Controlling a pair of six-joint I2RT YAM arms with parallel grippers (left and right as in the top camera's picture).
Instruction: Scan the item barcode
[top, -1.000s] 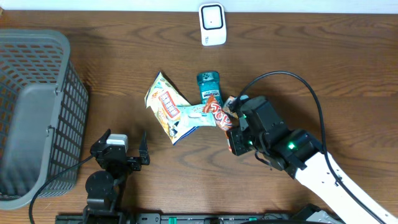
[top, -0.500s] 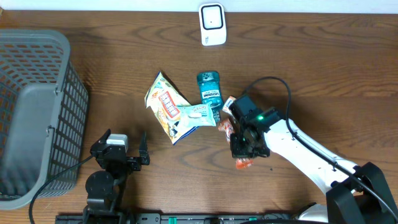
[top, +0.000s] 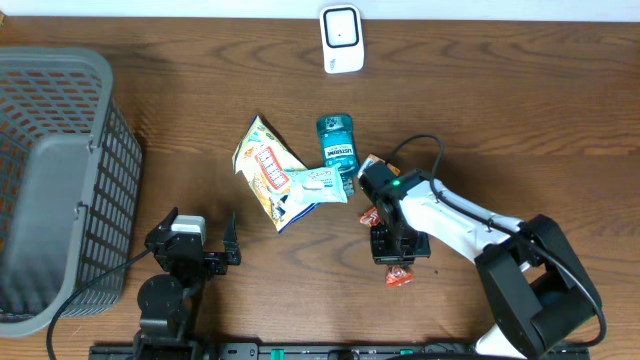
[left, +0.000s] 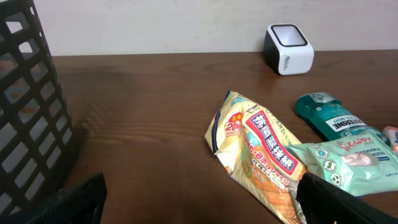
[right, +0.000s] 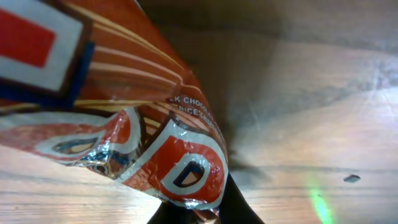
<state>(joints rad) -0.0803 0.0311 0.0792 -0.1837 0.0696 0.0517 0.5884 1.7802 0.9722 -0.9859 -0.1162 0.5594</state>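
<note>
The item is a red and white foil snack wrapper (right: 130, 118); it fills the right wrist view, and its crimped end sits between the jaws of my right gripper (right: 204, 214), which is shut on it. From overhead, the right gripper (top: 392, 252) points down near the table's front, with the wrapper's (top: 399, 277) red end sticking out below it. The white barcode scanner (top: 341, 38) stands at the far edge, well away, and shows as the scanner (left: 288, 48) in the left wrist view too. My left gripper (top: 200, 242) rests open at the front left, holding nothing.
A yellow snack bag (top: 263, 165), a pale wipes pack (top: 315, 185) and a teal bottle (top: 337, 140) lie together mid-table. A grey mesh basket (top: 60, 180) stands at the left. The right arm's cable (top: 420, 145) loops over the table.
The right arm has folded back toward the table's front, carrying the wrapper away from the teal bottle. The left arm has not moved.
</note>
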